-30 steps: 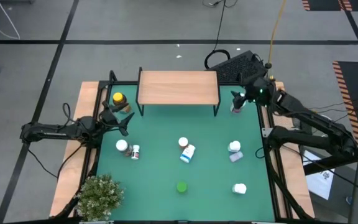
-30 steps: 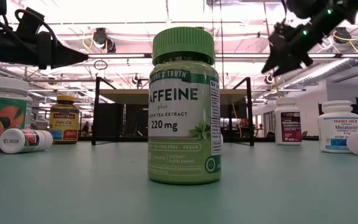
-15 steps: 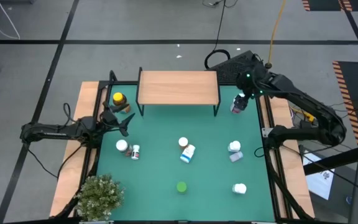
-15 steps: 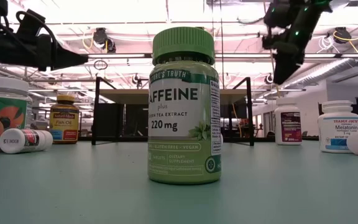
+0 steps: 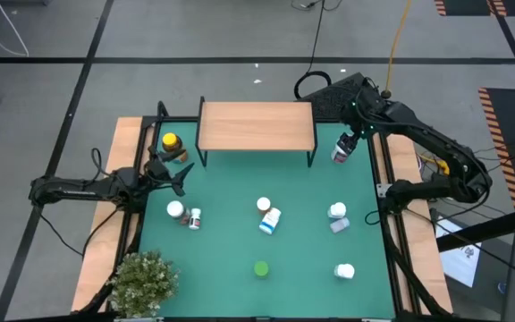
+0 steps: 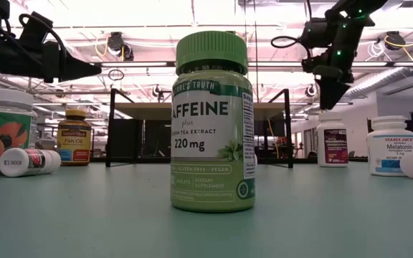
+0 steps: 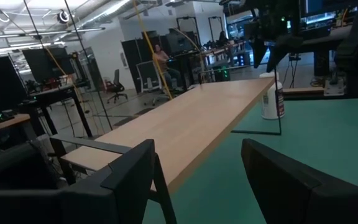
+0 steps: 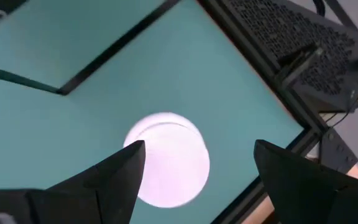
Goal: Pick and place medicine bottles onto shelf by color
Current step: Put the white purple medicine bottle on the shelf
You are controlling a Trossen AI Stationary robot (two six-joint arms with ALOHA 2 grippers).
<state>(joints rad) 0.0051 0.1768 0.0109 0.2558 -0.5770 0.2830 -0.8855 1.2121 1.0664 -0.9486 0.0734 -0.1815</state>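
A white bottle with a maroon label stands upright on the green mat beside the shelf's right legs. My right gripper hangs open just above it, pointing steeply down. In the right wrist view its fingers flank the white cap without touching. The wooden shelf stands bare at the far middle. My left gripper waits open and level at the mat's left edge, near the amber yellow-capped bottle. The green bottle stands near the front.
White bottles stand on the mat, with a blue-white one and others lying beside them. A leafy plant sits at the front left corner. A black device lies behind the shelf's right end.
My right arm has come down a little. Its gripper has tipped from a slant to pointing steeply down over the white maroon-labelled bottle. The bottle has stayed in place.
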